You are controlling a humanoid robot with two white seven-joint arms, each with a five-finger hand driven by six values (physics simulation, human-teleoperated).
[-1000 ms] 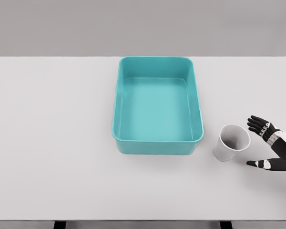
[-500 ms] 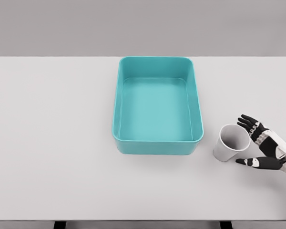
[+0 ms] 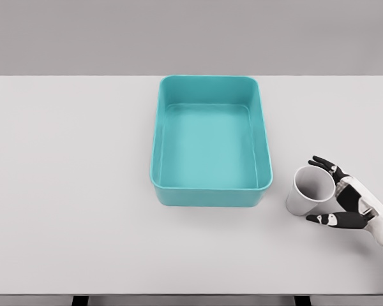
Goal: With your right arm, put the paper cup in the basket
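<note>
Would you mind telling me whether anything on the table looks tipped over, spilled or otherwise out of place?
Nothing does: the paper cup stands upright on the table right of the teal basket, its open mouth facing up by the right robot hand, whose spread fingers flank the rim. Nothing is spilled, and the basket sits square and holds nothing.

We count one white paper cup (image 3: 311, 191) standing upright, one teal rectangular plastic basket (image 3: 210, 191), and one white flat table (image 3: 70, 191) bearing them both. We count one black-and-white five-finger right hand (image 3: 345, 197) in view, and on it we can make out one thumb and a cluster of upper fingers that we cannot count singly.
</note>
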